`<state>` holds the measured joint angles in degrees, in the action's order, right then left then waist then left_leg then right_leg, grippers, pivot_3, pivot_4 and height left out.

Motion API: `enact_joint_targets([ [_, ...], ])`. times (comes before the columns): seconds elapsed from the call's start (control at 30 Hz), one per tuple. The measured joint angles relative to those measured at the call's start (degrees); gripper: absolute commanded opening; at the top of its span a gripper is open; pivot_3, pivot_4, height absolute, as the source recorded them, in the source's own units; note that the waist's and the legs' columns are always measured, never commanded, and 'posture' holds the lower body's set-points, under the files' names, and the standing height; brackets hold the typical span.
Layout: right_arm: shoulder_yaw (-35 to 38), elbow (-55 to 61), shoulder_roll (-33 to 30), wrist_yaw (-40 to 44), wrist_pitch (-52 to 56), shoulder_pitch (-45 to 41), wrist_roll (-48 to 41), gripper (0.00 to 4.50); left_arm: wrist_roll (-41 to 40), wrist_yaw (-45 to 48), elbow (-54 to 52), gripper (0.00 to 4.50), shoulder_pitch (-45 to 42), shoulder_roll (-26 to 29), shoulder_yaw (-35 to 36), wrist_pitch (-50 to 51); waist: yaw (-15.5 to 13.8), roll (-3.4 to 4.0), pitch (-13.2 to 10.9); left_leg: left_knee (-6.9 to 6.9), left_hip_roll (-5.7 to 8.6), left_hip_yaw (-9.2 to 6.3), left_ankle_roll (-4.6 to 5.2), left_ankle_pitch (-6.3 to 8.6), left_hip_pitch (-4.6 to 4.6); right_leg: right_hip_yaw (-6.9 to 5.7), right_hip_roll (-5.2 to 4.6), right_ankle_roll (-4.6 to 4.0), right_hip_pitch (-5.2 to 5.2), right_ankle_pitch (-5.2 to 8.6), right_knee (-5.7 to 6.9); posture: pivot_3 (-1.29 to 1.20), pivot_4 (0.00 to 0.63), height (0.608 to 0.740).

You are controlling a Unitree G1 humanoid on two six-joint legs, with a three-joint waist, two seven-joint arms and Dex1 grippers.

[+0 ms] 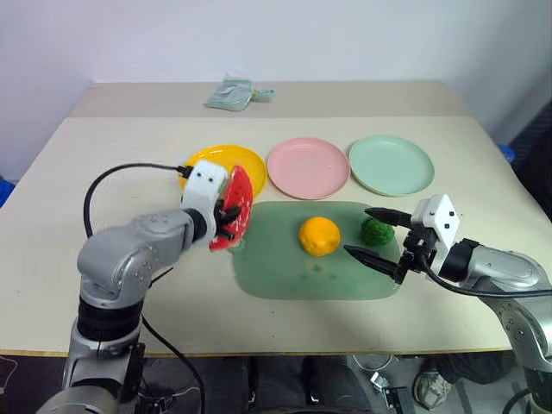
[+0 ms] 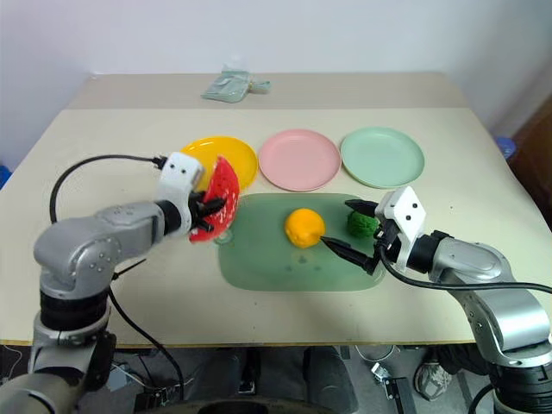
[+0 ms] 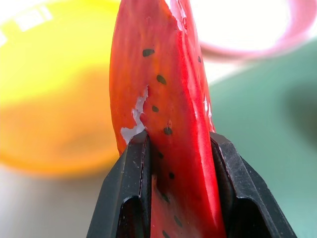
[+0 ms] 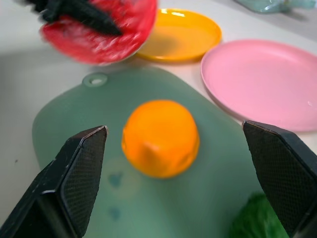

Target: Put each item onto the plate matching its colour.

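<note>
Beige table (image 1: 103, 164) seen from above, with three round plates in a row across its middle: yellow plate (image 1: 250, 161) on the left, pink plate (image 1: 308, 167) in the centre, mint green plate (image 1: 391, 164) on the right, each just beside the next. Nearer the robot, a translucent green mat (image 1: 285, 272) lying flat just in front of the pink plate. On the mat, a round orange (image 1: 319, 235) near its middle and a bumpy dark-green ball (image 1: 377, 231) close to its right edge, near each other but apart. At the far edge of the table, a small pale green cloth bundle (image 1: 231, 93), well apart from the rest.

Left gripper (image 1: 227, 217) raised above the table at the mat's left edge, just in front of the yellow plate, jaws pinching a red watermelon wedge (image 1: 241, 205) with black seeds. Wedge held upright on edge, clear of the table and of every plate, its top overlapping the near rim of the yellow plate from the head views. In the left wrist view, both black fingers (image 3: 129, 193) pressed flat against the wedge's two red faces.

Right gripper (image 1: 376, 233) held well above the mat's right side, jaws spread wide and holding nothing. Dark-green ball between the two fingers as seen from the head; it lies below them, untouched. In the right wrist view, orange framed between the open fingertips (image 4: 81, 163), farther out and untouched.
</note>
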<state>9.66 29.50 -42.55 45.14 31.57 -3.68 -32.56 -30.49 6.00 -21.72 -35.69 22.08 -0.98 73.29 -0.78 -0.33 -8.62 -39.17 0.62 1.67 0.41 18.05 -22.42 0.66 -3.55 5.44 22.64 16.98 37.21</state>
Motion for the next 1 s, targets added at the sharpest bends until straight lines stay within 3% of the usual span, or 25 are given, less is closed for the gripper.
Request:
enact_joint_targets([
  [0.13,-2.5,-0.09,1.81,-0.56,-0.51,-2.78,0.35,4.5,4.79,-1.0,13.32,0.92,-9.26,-9.21,-3.26,-8.22,-0.94,-0.03,-0.01,-0.02,0.15,-0.04,0.09,0.05,-0.06,0.01,-0.08,0.02,0.02,-0.01,-0.03,0.0,0.15,0.74],
  [0.4,-2.72,1.11,3.99,-4.21,-0.4,-1.51,0.85,4.5,15.86,-0.87,41.24,0.92,-18.36,-18.14,-9.36,-24.51,-1.23,-0.04,-0.02,0.03,0.14,-0.02,0.05,0.01,-0.15,0.01,-0.02,0.03,0.18,-0.01,0.04,0.0,0.15,0.74],
  [0.63,-2.58,5.27,5.22,-7.24,0.57,0.93,0.69,4.5,17.46,2.5,50.66,4.34,-21.13,-20.85,-6.97,-32.18,-1.31,-0.04,-0.02,0.01,0.14,-0.02,0.06,0.01,-0.16,0.01,-0.02,0.04,0.17,-0.01,0.04,0.0,0.15,0.74],
  [1.0,-2.78,5.09,5.22,-7.36,0.66,-0.49,0.43,4.5,17.34,5.94,44.43,4.47,-20.27,-19.91,-3.74,-31.29,-1.21,-0.04,-0.02,0.02,0.13,-0.02,0.06,0.01,-0.15,0.01,-0.01,0.04,0.19,-0.01,0.08,0.0,0.15,0.74],
])
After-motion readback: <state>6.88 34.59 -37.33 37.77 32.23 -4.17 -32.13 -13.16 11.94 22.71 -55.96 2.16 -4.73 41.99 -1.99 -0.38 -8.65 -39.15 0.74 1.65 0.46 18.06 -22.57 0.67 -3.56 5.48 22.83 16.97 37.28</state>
